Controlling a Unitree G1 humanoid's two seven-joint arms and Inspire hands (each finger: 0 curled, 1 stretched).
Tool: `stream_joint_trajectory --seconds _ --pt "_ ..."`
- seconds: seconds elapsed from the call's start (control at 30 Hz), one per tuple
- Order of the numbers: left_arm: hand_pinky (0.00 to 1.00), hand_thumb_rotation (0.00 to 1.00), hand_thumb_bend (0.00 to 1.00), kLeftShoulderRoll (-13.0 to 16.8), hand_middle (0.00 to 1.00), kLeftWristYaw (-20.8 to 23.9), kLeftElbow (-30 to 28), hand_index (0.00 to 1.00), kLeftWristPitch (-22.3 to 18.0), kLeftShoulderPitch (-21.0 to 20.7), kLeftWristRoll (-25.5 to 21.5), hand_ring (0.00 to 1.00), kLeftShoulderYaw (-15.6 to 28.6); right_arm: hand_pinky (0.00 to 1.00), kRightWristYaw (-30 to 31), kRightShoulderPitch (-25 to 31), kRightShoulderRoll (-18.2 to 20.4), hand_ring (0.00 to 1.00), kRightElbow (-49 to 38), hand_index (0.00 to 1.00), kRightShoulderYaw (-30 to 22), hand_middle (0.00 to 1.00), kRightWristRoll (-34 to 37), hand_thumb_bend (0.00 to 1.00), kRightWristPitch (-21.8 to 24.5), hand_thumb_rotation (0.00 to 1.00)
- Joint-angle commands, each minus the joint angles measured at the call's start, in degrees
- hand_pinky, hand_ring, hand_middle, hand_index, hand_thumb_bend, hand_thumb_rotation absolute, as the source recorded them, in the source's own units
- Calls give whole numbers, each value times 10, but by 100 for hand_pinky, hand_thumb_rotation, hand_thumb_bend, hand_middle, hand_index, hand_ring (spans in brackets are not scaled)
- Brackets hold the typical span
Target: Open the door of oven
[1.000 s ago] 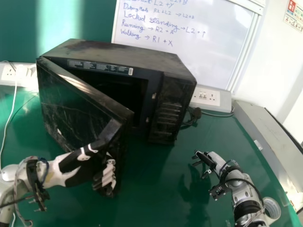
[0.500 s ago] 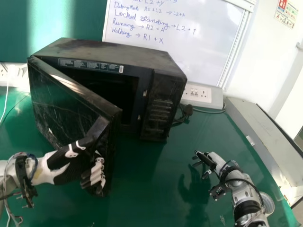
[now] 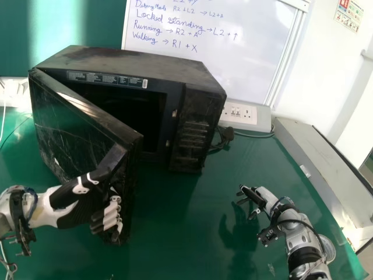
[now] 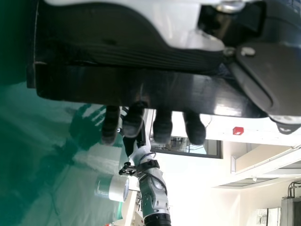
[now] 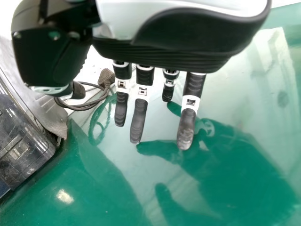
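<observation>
The oven (image 3: pixel 134 64) sits on the green surface (image 3: pixel 192 227) at eleven o'clock in the head view. Its door (image 3: pixel 76 125), hinged on the nine o'clock side, stands partly open, the free edge swung out toward six o'clock, and a dark gap shows the inside.

At eight o'clock the left hand (image 3: pixel 73 198) has that free edge; its fingers (image 4: pixel 162 127) are curled round it, tips reaching past the rim in the left wrist view. At four o'clock, well apart from the oven, is the right hand (image 3: pixel 263 197), its fingers (image 5: pixel 139 117) loosely straight and holding nothing.

The step in hand looks to be the pull on the door, probably past its first half. The next move likely calls for keeping that hold and drawing the edge round toward nine o'clock, in an arc about the hinge; a straight tug might drag the oven or let the edge slip.

A label strip (image 3: pixel 106 79) runs above the opening. Beyond, at one o'clock, a whiteboard (image 3: pixel 245 64) carries handwriting, with "Locked standing", "Running" and "Walking" legible. A poster (image 3: pixel 348 16) with small print hangs farther off, nearer two.
</observation>
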Motion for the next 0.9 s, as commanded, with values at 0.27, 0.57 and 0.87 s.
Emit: stream_joint_trajectory --seconds 0.27,0.57,0.87 --pt "0 56 70 129 4 33 134 7 11 -35 -92 0 246 46 4 27 -7 49 19 74 5 59 -10 55 14 86" --pt "0 49 78 196 4 -1 230 8 -19 -25 -87 0 272 51 3 28 -10 52 19 74 11 60 -17 55 7 91" --pt "0 74 56 207 4 -12 337 11 -140 -22 -97 0 317 42 6 26 -7 49 20 74 5 59 -11 53 14 88"
